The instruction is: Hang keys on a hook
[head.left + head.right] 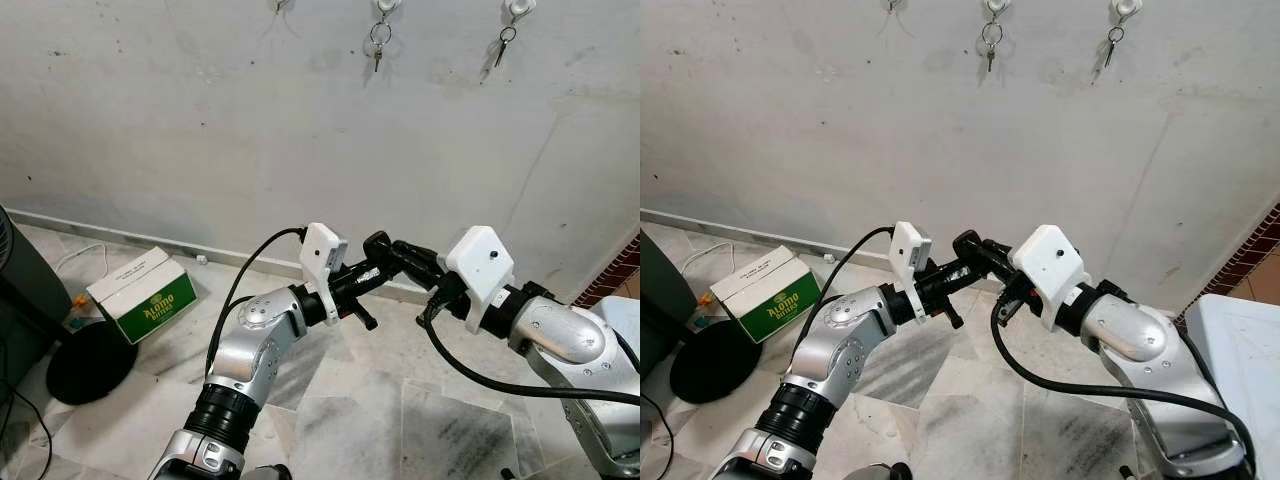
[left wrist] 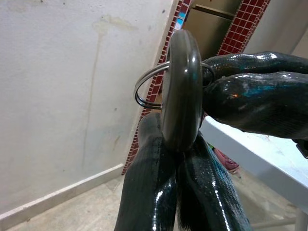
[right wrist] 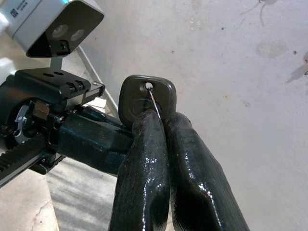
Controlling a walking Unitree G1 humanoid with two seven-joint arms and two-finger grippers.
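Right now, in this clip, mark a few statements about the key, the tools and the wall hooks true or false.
1. Both tools meet at the key fob. True: the left tool and right tool both pinch it.
2. The fob carries a metal ring. True.
3. Every wall hook is bare. False: keys hang on the middle hook and the right hook.
4. The green and white box sits on a shelf. False: it lies on the floor by the wall.
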